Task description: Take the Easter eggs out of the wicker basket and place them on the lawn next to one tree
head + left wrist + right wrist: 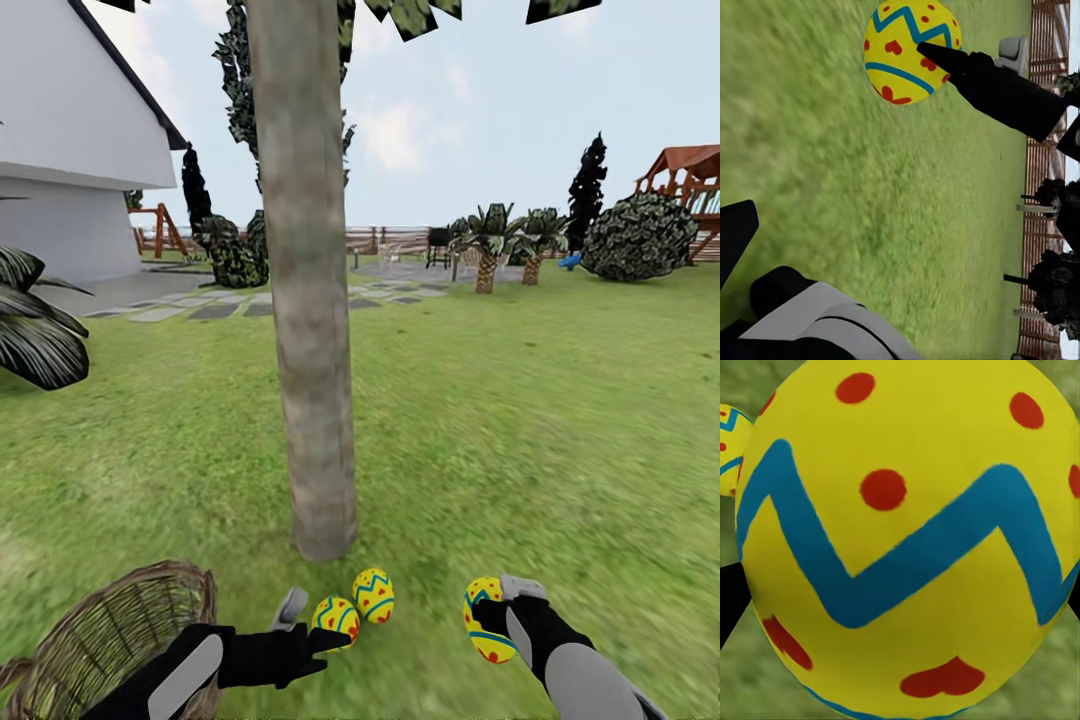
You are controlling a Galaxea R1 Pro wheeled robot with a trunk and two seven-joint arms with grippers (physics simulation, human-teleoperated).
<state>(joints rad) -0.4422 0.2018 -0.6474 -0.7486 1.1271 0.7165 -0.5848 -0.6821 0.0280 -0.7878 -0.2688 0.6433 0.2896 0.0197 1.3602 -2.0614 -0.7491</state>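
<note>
The tree (305, 300) rises from the lawn (520, 420) straight ahead. Two Easter eggs lie on the grass at its base, one (373, 595) just behind the other (336, 618). My left gripper (312, 622) is open, its black fingertip right beside the nearer egg. The third egg (487, 622) hangs just above the grass, right of the trunk, with my right gripper (497, 612) shut on it. That egg (907, 540) looms large in the right wrist view. The wicker basket (110, 640) stands at the lower left under my left arm, its inside empty where visible. The left wrist view shows an egg (911, 49) with a black finger against it.
A white house (70, 150) and a spiky palm-like plant (35, 330) are on the left. A grey stepping-stone path (250, 300) runs behind the tree. Short palms (487, 245), a round shrub (640, 235) and a wooden play structure (690, 180) stand far right.
</note>
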